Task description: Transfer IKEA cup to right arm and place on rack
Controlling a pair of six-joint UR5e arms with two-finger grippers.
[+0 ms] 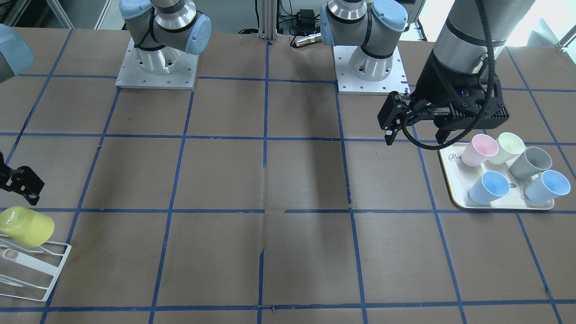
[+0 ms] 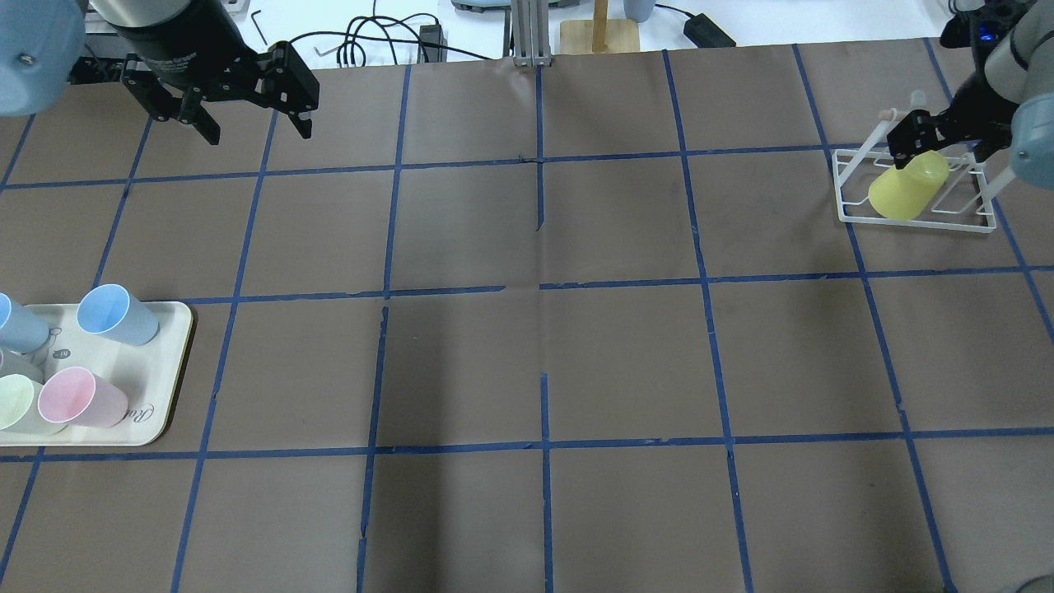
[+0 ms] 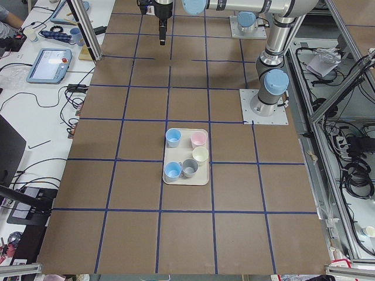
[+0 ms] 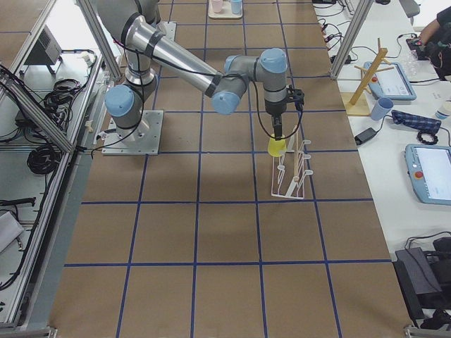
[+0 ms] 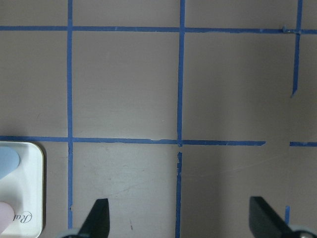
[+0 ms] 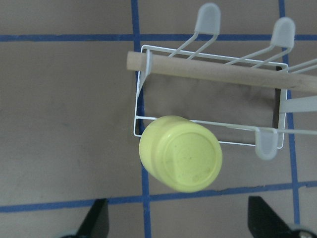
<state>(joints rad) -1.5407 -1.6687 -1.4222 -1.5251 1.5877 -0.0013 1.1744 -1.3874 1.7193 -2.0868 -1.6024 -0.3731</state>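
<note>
yellow ikea cup [image 2: 906, 188] sits mouth-down and tilted on a prong of the white wire rack [image 1: 57, 271], at the right end of the table. right gripper [image 6: 181, 220] hangs just above it, jaws apart, both fingers clear of the cup in the wrist view. left gripper [image 2: 259, 135] is raised over the table's left side, jaws spread wide with nothing between them, near the cream tray [image 2: 165, 362] of pastel cups.

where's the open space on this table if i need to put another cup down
The table's whole middle is bare, from the tray across to the rack. Crowded: the tray, filled by five cups; the rack, with the yellow cup on it and the right gripper over it.
</note>
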